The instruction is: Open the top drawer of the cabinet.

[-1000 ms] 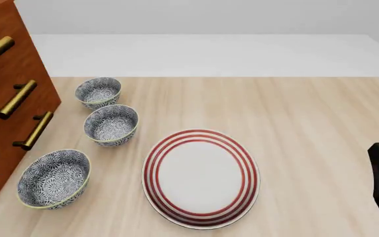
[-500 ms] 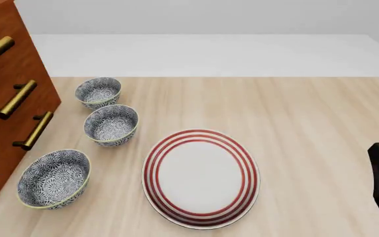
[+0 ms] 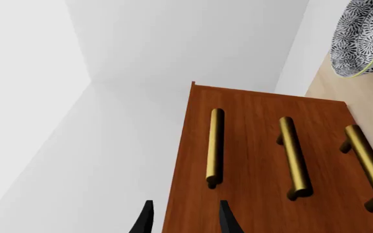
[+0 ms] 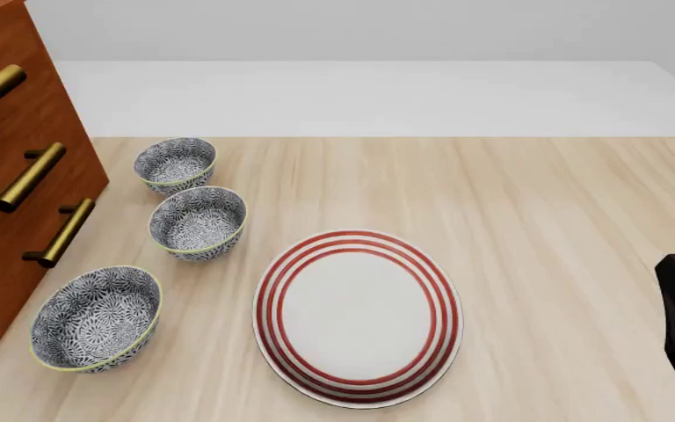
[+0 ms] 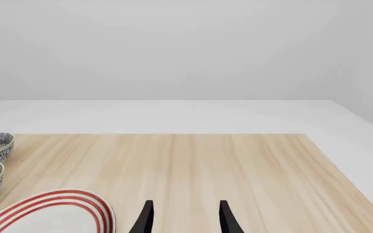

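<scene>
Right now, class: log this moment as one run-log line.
stage: approach | left gripper: open, short of top drawer handle | right gripper: open, idle | cabinet: drawers shut

1. Even, bright, diffuse light; all views sharp, no blur or edge distortion.
2. Faint soft shadows under the bowls (image 4: 197,221) and plate (image 4: 359,316).
3. Mild sheen on brass handles (image 3: 215,145).

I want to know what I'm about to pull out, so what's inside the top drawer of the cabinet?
Nothing inside can be seen. The top drawer sits shut, flush with the cabinet front; only its wood face and brass handle show. The left gripper, open, is near the handle without touching it.
</scene>
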You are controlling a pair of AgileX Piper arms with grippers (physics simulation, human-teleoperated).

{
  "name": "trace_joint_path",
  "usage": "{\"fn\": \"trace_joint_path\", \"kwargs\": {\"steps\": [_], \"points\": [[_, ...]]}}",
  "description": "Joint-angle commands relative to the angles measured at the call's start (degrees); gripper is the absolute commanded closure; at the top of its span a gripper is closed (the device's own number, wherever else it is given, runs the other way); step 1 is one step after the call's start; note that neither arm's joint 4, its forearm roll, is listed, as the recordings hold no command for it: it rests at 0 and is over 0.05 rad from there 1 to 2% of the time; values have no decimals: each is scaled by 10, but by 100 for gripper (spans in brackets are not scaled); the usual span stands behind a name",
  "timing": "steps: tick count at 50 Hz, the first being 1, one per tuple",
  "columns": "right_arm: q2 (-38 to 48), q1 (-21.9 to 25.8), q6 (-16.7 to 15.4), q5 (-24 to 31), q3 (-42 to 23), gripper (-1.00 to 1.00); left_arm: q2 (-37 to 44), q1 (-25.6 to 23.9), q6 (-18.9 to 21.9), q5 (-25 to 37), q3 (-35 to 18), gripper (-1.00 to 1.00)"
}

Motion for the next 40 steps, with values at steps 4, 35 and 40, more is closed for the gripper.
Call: {"fn": "trace_joint_path", "kwargs": {"steps": [4, 35, 40], "points": [[0, 0, 0, 0, 0, -100, 24, -2, 6, 1, -17, -100], [0, 0, 0, 0, 0, -100, 79, -2, 10, -38, -24, -100], [0, 0, 0, 0, 0, -100, 93, 0, 9, -46, -28, -100]]}}
